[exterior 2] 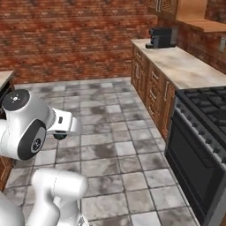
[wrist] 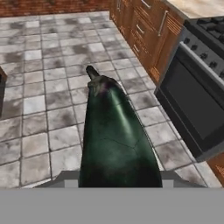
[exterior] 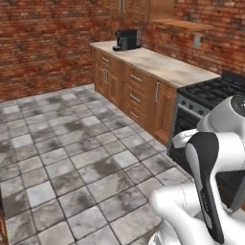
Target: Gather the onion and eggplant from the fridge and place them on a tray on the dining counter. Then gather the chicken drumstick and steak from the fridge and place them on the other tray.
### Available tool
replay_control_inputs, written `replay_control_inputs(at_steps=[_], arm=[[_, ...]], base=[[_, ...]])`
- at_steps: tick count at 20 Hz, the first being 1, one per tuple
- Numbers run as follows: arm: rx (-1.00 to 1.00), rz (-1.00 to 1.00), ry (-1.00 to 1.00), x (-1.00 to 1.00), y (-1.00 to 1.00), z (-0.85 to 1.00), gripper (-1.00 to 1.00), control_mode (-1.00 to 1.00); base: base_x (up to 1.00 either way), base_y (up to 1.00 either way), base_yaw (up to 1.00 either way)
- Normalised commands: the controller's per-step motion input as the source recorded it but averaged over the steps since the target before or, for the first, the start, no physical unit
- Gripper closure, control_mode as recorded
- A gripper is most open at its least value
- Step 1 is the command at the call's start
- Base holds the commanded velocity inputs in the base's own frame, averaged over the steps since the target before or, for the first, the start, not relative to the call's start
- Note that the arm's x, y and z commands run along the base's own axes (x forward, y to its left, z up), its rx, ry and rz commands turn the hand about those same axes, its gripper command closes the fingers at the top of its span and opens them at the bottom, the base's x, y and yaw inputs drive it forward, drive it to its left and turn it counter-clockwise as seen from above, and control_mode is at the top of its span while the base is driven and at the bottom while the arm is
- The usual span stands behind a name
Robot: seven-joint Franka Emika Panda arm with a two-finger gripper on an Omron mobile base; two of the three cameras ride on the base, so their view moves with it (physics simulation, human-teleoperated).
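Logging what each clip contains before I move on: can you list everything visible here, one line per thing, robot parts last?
eggplant: one, dark green-black with a purple tint near the stem, held in the gripper, pointing out over the floor
coffee machine: one, black, far end of the wall counter
wall counter: one, beige stone top on wooden drawers, along the brick wall
stove: one, black burners and dark oven door, beside the wooden drawers
floor: grey stone tiles
arm: one, white with dark joints
gripper: one, closed on the eggplant's base; fingertips hidden behind it
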Motion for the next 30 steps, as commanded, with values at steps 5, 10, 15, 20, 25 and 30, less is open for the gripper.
replay_control_inputs(at_steps=[5, 10, 15, 20, 25, 30], arm=[[0.00, 0.00, 0.00, 0.00, 0.00, 0.00, 1.00, 1.00], [0.00, 0.00, 0.00, 0.00, 0.00, 0.00, 1.00, 1.00], [0.00, 0.00, 0.00, 0.00, 0.00, 0.00, 1.00, 1.00], [0.00, 0.00, 0.00, 0.00, 0.00, 0.00, 1.00, 1.00], [0.00, 0.00, 0.00, 0.00, 0.00, 0.00, 1.00, 1.00], [0.00, 0.00, 0.00, 0.00, 0.00, 0.00, 1.00, 1.00]], base=[[0.93, 0.25, 0.17], [0.69, 0.00, 0.47], [0.71, -0.11, 0.52], [0.87, -0.47, 0.43], [0.83, -0.42, 0.43], [0.52, -0.12, 0.55]])
